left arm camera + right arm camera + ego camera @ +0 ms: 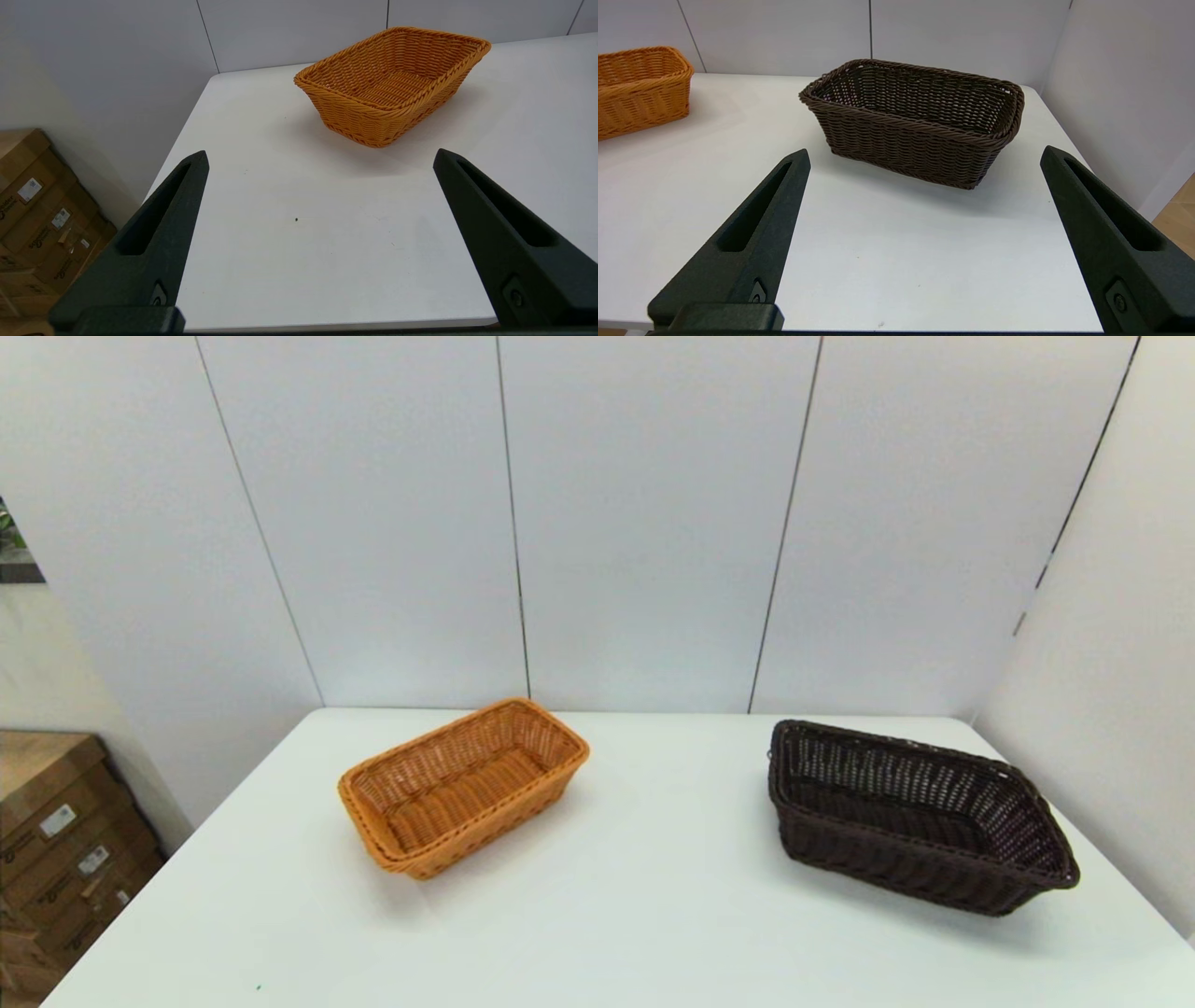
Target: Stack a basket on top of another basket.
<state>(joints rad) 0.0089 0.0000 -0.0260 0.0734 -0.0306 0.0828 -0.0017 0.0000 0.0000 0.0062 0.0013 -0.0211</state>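
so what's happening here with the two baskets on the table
Nothing is being handled yet. The dark brown basket sits on the robot's right side of the white table, and the orange-tan basket sits apart on the left, both upright and empty. The left gripper and right gripper are open, held back near the table's front edge, each facing its own basket. Stacking has not started.

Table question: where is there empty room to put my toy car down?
Biggest bare patch on the table: between the orange basket and the dark basket, and along the near edge. The strip behind the baskets, by the wall, is tighter. Both claws, left and right, hang open near that edge.
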